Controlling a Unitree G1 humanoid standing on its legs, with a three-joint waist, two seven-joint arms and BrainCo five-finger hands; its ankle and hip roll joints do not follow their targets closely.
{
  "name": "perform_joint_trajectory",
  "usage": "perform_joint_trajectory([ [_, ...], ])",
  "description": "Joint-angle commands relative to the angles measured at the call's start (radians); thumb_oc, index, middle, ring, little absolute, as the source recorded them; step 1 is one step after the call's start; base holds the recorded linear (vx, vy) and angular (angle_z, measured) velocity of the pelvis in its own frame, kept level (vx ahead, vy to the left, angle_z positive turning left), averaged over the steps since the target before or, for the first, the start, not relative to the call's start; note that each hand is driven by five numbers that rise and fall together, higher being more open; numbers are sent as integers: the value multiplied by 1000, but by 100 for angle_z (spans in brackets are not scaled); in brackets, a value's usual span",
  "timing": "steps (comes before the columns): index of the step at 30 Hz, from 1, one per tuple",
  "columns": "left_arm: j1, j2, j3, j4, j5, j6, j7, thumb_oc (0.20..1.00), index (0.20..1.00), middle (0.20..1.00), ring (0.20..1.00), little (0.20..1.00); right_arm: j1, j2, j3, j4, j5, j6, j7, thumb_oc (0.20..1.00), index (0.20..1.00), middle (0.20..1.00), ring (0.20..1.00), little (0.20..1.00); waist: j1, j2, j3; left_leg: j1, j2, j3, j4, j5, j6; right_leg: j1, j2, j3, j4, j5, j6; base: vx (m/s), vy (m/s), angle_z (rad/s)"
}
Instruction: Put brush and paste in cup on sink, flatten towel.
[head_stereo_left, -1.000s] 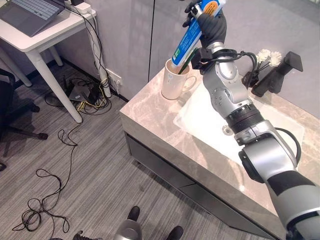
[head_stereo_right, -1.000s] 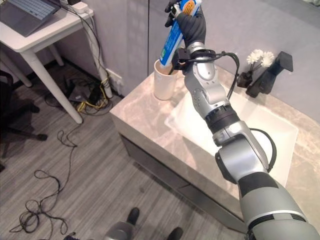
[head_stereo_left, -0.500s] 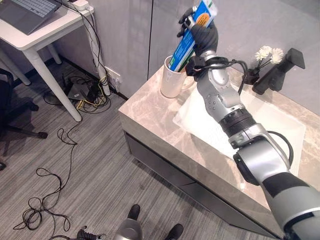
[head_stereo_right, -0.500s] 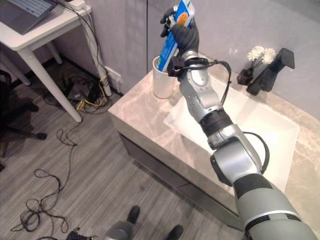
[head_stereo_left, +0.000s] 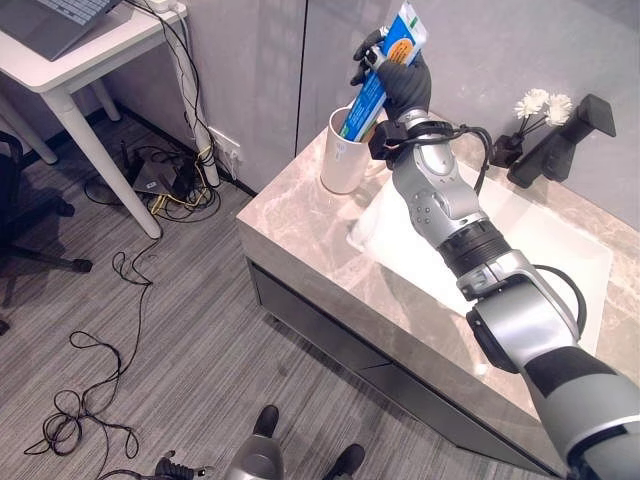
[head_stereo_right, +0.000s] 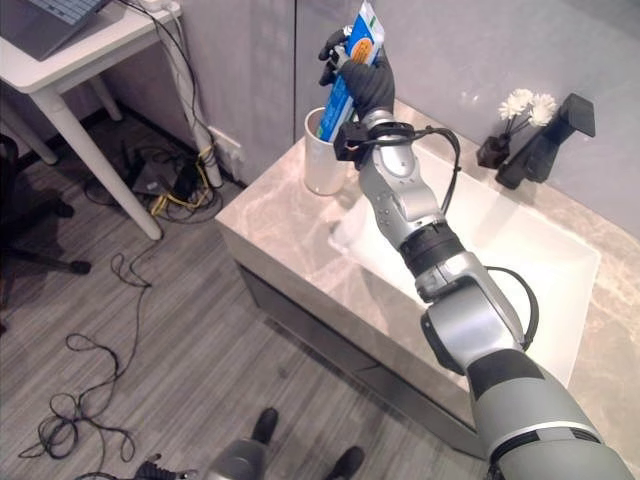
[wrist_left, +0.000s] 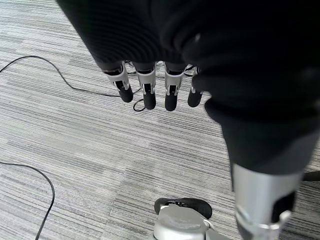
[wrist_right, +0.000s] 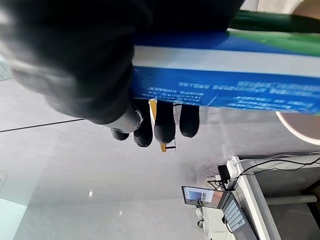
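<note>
Lower end of blue tube (head_stereo_left: 378, 70) hidden inside cream cup (head_stereo_left: 343, 162) on far-left surface (head_stereo_left: 300, 230); right hand (head_stereo_left: 398, 72) clenched around tube; left hand (wrist_left: 150, 85) hanging relaxed, holding nothing.

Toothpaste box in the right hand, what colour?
Mostly blue toothpaste box, clearest in the left eye view.

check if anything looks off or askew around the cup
Nothing stands out. The cup stands upright on the counter, and the right hand holds the paste box slanted with its lower end inside the cup.
</note>
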Motion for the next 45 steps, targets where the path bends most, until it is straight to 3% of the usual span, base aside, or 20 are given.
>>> perform_joint_trajectory([
  [1,-14,29,-24,37,-19,-5,8,1000,1000,1000,1000,1000,-59,-45,1,-44,-24,-40,23,1000,1000,1000,1000,1000,27,-29,11,-17,-57,2,-51,59,50,98,-66,38,41,144,71,0,0,0],
  [13,-29,28,-28,40,-23,-1,10,1000,1000,1000,1000,1000,-70,-31,-34,-27,-34,-55,-16,1000,1000,1000,1000,1000,20,-22,0,-10,-57,7,-51,57,49,103,-66,44,41,145,71,0,0,0],
  [21,-39,22,-35,50,-1,3,14,1000,1000,1000,1000,1000,-50,-51,-87,-115,-79,-85,-59,1000,1000,1000,1000,1000,4,-5,-31,25,-48,21,-51,45,46,126,-66,55,52,130,67,0,0,0],
  [26,-41,7,-43,43,19,2,4,1000,1000,1000,1000,1000,-9,-106,-126,-220,-158,-100,-90,1000,1000,1000,1000,1000,-33,9,-67,61,-37,51,-51,36,45,143,-61,79,48,116,63,-4,11,-9],
  [29,-47,-14,-49,14,25,-11,-14,1000,1000,1000,1000,1000,68,-188,-154,-341,-295,-98,-118,1000,1000,1000,1000,1000,-88,31,-90,102,-22,101,-51,18,46,148,-49,136,35,97,56,-17,31,-38],
  [31,-47,-14,-50,14,25,-11,-14,1000,1000,1000,1000,1000,70,-188,-155,-343,-296,-97,-119,1000,1000,1000,1000,1000,-87,30,-93,97,-23,101,-51,21,47,144,-50,136,34,100,55,-25,16,-52],
  [32,-66,-26,-49,-18,33,-22,-21,1000,1000,1000,1000,1000,167,-275,-186,-460,-398,-103,-112,1000,1000,1000,1000,1000,-136,46,-105,115,-12,132,-51,16,45,144,-42,164,23,90,53,-23,13,-42],
  [33,-75,-23,-50,-35,38,-31,-23,1000,1000,1000,1000,1000,220,-319,-196,-483,-446,-94,-107,1000,1000,1000,1000,1000,-152,50,-109,126,-7,142,-51,9,43,146,-38,176,20,83,51,-10,32,-18],
  [34,-152,-18,-38,-25,48,-7,-18,1000,1000,1000,1000,1000,282,-365,-198,-545,-500,-81,-98,1000,1000,1000,1000,1000,-203,54,-122,136,-1,167,-51,6,39,139,-36,197,19,86,54,14,19,-16],
  [35,-154,-18,-40,-24,48,-7,-18,1000,1000,1000,1000,1000,285,-366,-200,-548,-501,-79,-99,1000,1000,1000,1000,1000,-202,53,-123,132,-2,168,-51,9,39,135,-36,198,19,88,53,-6,17,-26],
  [37,-65,-49,-41,-140,71,-52,-25,1000,1000,1000,1000,1000,506,-525,-336,-644,-624,-87,-105,1000,1000,1000,1000,1000,-231,66,-118,139,7,180,-51,2,41,133,-31,214,8,82,54,-35,-17,-57],
  [39,-34,-45,-42,-195,62,-64,-29,1000,1000,1000,1000,1000,605,-555,-418,-653,-634,-84,-126,1000,1000,1000,1000,1000,-237,70,-117,141,9,185,-51,1,42,131,-29,222,8,84,56,-34,-19,-42],
  [41,-1,-36,-38,-263,47,-72,-55,1000,1000,1000,1000,1000,759,-541,-564,-654,-618,-99,-147,1000,1000,1000,1000,1000,-263,87,-110,145,15,199,-51,0,43,120,-23,241,9,84,57,-34,-14,-36],
  [42,17,-24,-34,-315,29,-79,-82,1000,1000,1000,1000,1000,867,-527,-676,-545,-602,-94,-184,1000,1000,1000,1000,1000,-286,102,-105,154,20,210,-51,-7,44,118,-20,257,9,80,59,-16,-26,-37],
  [45,32,-4,-27,-386,13,-76,-97,1000,1000,1000,1000,1000,993,-455,-805,-435,-535,-96,-222,1000,1000,1000,1000,1000,-310,113,-104,161,26,222,-51,-11,43,114,-17,275,8,78,58,20,-34,-31],
])
